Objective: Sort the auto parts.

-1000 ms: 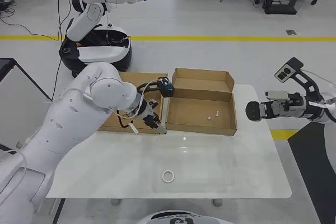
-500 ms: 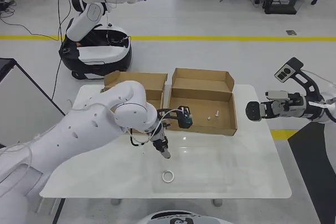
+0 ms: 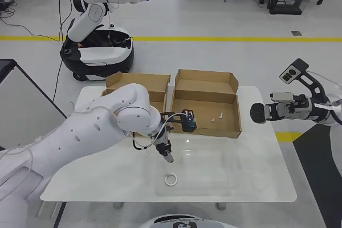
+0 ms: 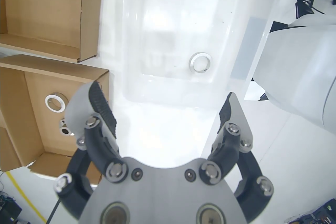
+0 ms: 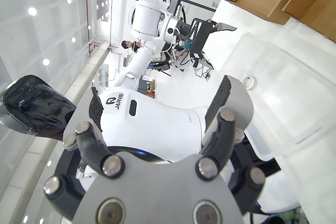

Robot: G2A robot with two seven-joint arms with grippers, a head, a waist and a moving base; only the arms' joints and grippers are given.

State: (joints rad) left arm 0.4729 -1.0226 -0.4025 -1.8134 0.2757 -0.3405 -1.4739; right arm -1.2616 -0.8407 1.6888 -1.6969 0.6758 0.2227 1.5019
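Note:
A silver ring (image 3: 170,180) lies in a clear plastic bin on the white table (image 3: 233,165) near its front edge; it shows as the ring (image 4: 200,62) ahead of my left gripper (image 4: 162,101), which hangs open and empty above the table's middle (image 3: 167,155). The left cardboard box (image 4: 31,114) holds another ring (image 4: 54,103) and a metal flange (image 4: 64,129). Two small white parts lie in the right box (image 3: 208,111). Past the table's right edge, my right gripper (image 3: 255,112) stays open and empty (image 5: 160,96).
The two open boxes stand side by side at the back of the table, their flaps up. The left arm's elbow covers much of the left box (image 3: 138,85). Another robot (image 3: 97,45) stands behind the table.
The left arm swung from the left box's front edge out over the table's middle, nearer the loose ring. It has barely moved in the last half second. The right arm has kept still.

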